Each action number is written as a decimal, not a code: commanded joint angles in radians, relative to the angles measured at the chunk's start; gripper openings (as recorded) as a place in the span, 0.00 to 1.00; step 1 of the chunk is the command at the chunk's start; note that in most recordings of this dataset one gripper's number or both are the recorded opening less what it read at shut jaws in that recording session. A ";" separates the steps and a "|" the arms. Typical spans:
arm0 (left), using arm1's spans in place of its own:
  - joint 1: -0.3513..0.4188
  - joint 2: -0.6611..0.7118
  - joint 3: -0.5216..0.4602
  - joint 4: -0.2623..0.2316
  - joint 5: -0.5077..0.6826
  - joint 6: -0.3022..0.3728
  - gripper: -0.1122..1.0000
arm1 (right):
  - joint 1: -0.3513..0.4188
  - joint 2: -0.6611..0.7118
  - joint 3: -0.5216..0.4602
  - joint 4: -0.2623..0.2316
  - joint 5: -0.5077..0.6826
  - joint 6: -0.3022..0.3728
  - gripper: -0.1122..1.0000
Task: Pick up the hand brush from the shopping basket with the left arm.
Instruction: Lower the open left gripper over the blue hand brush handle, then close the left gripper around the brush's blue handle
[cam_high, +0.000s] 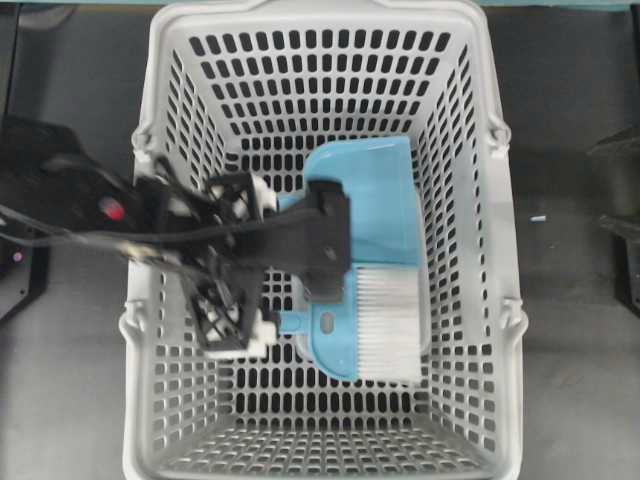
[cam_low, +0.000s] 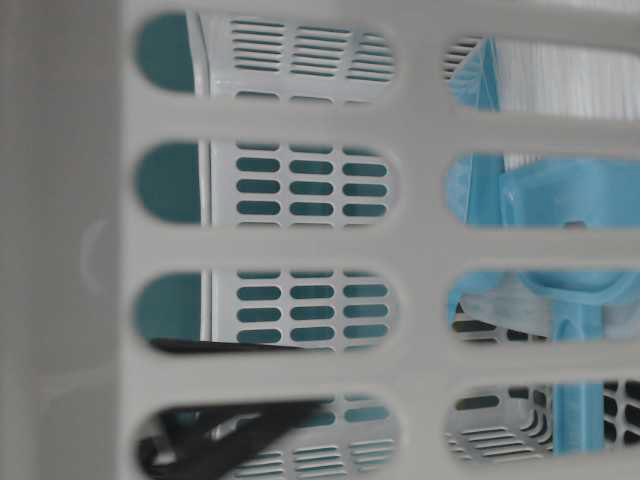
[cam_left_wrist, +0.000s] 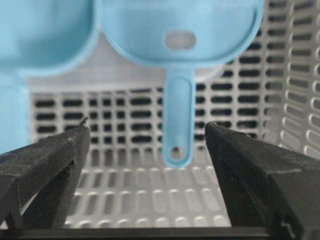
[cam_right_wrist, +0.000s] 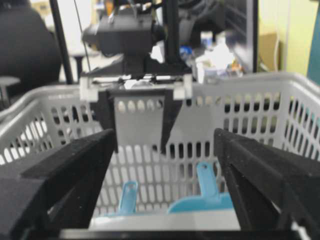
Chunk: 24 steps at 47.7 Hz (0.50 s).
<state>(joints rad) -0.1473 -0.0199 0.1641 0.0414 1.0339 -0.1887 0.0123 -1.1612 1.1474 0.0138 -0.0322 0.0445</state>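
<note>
The hand brush (cam_high: 388, 320) lies on the floor of the shopping basket (cam_high: 165, 90), white bristles to the right and thin handle pointing left. My left gripper (cam_high: 245, 262) reaches down inside the basket just left of the brush. In the left wrist view it (cam_left_wrist: 147, 127) is open, and the brush handle (cam_left_wrist: 177, 115) with its end hole sits between the fingers, slightly right of centre and untouched. The right wrist view shows the left gripper (cam_right_wrist: 137, 145) above the brush handle (cam_right_wrist: 128, 195). My right gripper (cam_right_wrist: 162, 137) is open and empty outside the basket.
A light-blue dustpan (cam_high: 365, 195) lies beside the brush toward the basket's far end; it also shows in the left wrist view (cam_left_wrist: 40, 30). The basket walls (cam_left_wrist: 295, 75) stand close around the left gripper. The table-level view looks through a basket wall (cam_low: 60, 250).
</note>
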 joint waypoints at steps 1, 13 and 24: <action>-0.015 0.021 -0.025 0.003 0.002 -0.021 0.91 | 0.003 0.006 -0.005 0.003 0.003 0.002 0.79; -0.029 0.074 -0.026 0.003 0.002 -0.035 0.91 | 0.003 0.000 0.003 0.003 0.005 0.002 0.79; -0.046 0.103 -0.015 0.003 -0.011 -0.041 0.91 | 0.003 0.000 0.023 0.005 0.009 0.002 0.78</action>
<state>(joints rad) -0.1825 0.0798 0.1580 0.0414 1.0308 -0.2270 0.0138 -1.1674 1.1735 0.0153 -0.0184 0.0445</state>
